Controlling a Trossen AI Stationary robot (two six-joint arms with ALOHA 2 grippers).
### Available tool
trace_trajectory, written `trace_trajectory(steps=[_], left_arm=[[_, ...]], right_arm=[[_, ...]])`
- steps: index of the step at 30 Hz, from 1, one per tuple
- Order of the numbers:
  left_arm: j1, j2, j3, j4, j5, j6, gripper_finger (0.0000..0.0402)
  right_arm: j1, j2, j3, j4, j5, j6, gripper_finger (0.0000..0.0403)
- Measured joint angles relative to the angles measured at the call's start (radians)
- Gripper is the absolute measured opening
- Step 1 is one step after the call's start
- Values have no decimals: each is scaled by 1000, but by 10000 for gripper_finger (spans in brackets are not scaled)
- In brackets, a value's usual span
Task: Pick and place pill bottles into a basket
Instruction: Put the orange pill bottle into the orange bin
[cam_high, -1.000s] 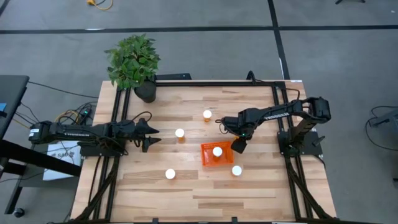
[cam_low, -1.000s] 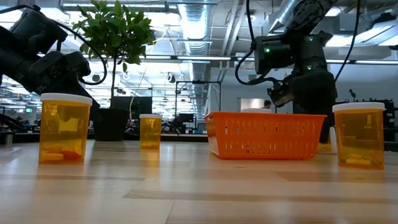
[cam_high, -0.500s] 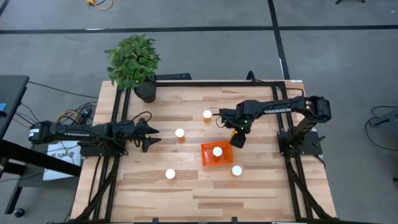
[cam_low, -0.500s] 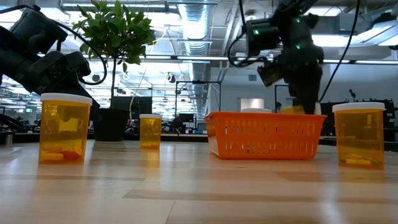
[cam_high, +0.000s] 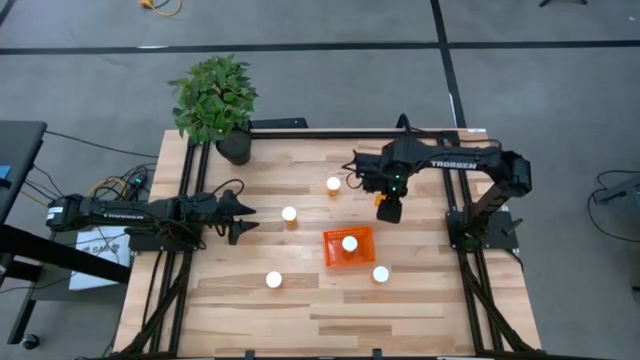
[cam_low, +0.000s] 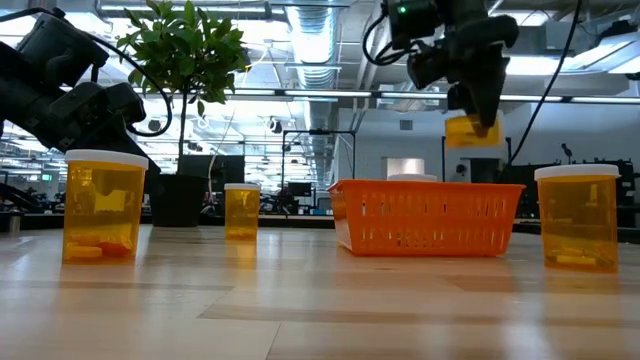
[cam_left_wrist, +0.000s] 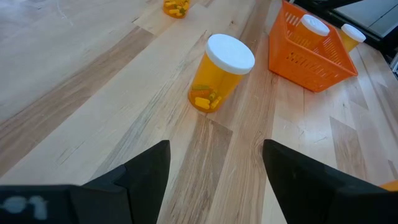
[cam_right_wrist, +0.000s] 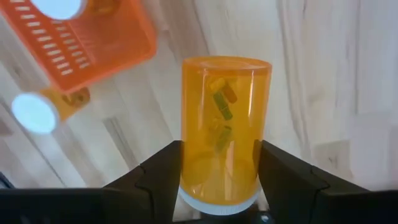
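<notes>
The wooden table carries the two arms, a potted plant at its far left corner, and the task objects. The left arm lies low along the table's left side; its left gripper points toward the table centre, fingers spread apart and empty, with one pill bottle standing upright just ahead of them. The right arm reaches in from the right side; its right gripper hangs above the table, beyond the basket's far right corner, fingers clamped on the sides of a held pill bottle, which sits with its white cap toward the wrist and coloured pills visible inside. In the low view this held bottle is clear of the table, higher than the basket rim. The orange basket rests right of table centre and contains one upright white-capped bottle. Four further bottles stand upright on the wood: one just beside the basket's near right corner, one beyond the basket, one left of the basket, and one toward the near left.
</notes>
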Motion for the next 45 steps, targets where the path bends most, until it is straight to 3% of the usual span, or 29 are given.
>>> trace_trajectory(steps=[10, 20, 27, 36, 45], left_arm=[[0, 0, 0, 0, 0, 0, 245], [0, 0, 0, 0, 0, 0, 245], [0, 0, 0, 0, 0, 0, 245], [0, 0, 0, 0, 0, 0, 245], [0, 0, 0, 3, 1, 0, 245]], right_arm=[[0, 0, 58, -144, 148, -200, 192], [57, 9, 58, -136, 314, -342, 195], [127, 37, 60, -105, 361, -349, 195], [235, 105, 61, -104, 668, -451, 196], [357, 153, 67, -106, 810, -466, 193]])
